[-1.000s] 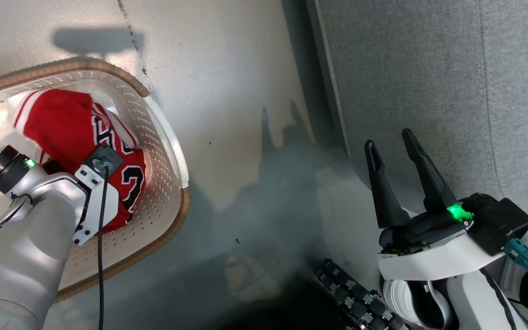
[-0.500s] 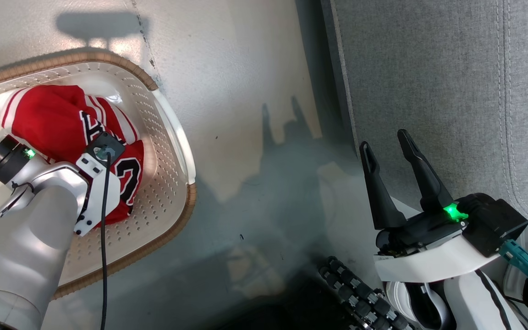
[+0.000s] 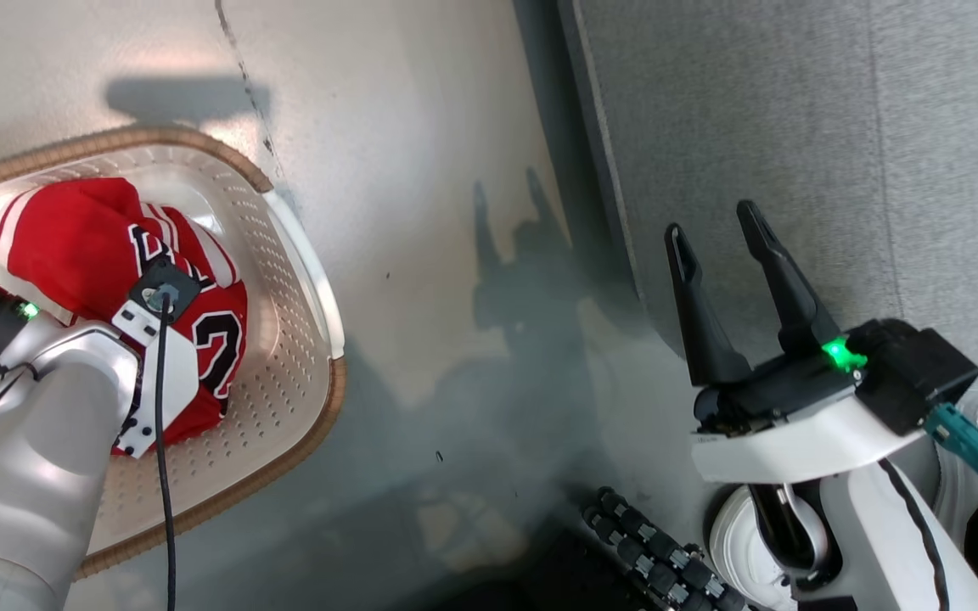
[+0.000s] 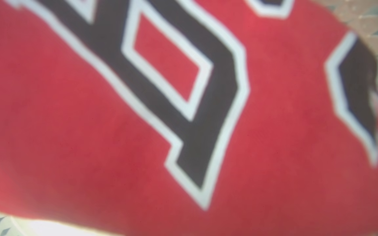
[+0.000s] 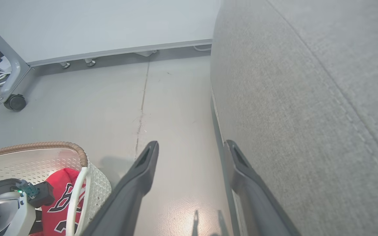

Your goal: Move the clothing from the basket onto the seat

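The clothing (image 3: 73,246), a red jersey with black-and-white lettering, lies bunched in the white perforated basket (image 3: 302,424) with a brown rim, at the left in the head view. My left arm's wrist (image 3: 149,356) reaches down onto the jersey and hides its own fingers. The left wrist view is pressed against the red fabric (image 4: 77,131), with no fingers visible. My right gripper (image 3: 712,225) stands open and empty over the edge of the grey seat (image 3: 795,127). In the right wrist view that gripper (image 5: 192,144) points along the seat (image 5: 307,98), with the basket (image 5: 44,146) and jersey (image 5: 61,183) at lower left.
Pale grey floor (image 3: 421,212) separates the basket from the sofa. A wheeled metal frame with a caster (image 5: 14,102) and loose cables stands far left by the wall. A black cable chain (image 3: 659,552) on my base lies at the bottom.
The head camera has shifted a little. My left arm stays down on the jersey, which looks more bunched under the wrist. The right gripper stays open beside the seat.
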Motion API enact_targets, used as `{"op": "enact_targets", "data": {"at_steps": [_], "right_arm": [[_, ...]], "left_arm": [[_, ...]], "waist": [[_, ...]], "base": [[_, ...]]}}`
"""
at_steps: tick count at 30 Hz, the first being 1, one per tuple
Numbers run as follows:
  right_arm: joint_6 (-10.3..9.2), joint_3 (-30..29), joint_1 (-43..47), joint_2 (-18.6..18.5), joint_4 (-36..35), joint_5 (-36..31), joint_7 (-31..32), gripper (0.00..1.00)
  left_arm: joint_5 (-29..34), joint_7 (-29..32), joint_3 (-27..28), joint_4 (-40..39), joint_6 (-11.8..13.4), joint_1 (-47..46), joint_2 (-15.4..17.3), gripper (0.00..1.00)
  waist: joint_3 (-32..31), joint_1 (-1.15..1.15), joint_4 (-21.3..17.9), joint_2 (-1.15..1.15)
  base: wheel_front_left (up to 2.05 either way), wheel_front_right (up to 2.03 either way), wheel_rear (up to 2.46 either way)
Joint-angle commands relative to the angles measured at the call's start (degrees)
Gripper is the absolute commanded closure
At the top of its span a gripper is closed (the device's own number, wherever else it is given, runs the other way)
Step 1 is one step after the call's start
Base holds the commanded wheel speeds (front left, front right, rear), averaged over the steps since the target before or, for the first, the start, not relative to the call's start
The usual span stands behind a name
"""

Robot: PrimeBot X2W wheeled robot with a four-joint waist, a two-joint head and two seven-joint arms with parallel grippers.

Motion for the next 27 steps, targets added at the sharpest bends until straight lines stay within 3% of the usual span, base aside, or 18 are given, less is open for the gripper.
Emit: {"op": "enact_targets", "data": {"at_steps": [1, 8, 16, 27], "right_arm": [[-0.01, -0.2, -1.1, -0.1, 0.5, -0.1, -0.1, 0.00], [-0.01, -0.6, -3.3, -0.2, 2.5, -1.3, -0.1, 0.00], [-0.01, -3.3, -2.2, -0.2, 5.0, -5.0, -0.1, 0.00], [-0.01, -5.3, 0.9, -1.1, 7.3, -8.1, -0.1, 0.00]], "left_arm": [[-0.5, -0.6, 0.2, 0.0, -0.1, 0.2, 0.0, 1.00], [-2.5, -3.7, 0.9, 0.0, 0.4, 1.5, -1.5, 1.00], [-4.5, -7.2, 0.9, 0.0, -0.2, 4.2, -6.4, 1.00], [-7.7, -13.1, 1.4, 0.0, -0.3, 9.7, -10.5, 1.00]], "waist": [[-1.1, 0.00, -0.2, 0.00], [-5.0, 0.00, 0.5, 0.00], [-13.2, 0.00, 5.5, 0.00], [-24.4, 0.00, 11.5, 0.00]], "base": [[0.00, 0.00, 0.00], [0.00, 0.00, 0.00], [0.00, 0.00, 0.00], [0.00, 0.00, 0.00]]}}
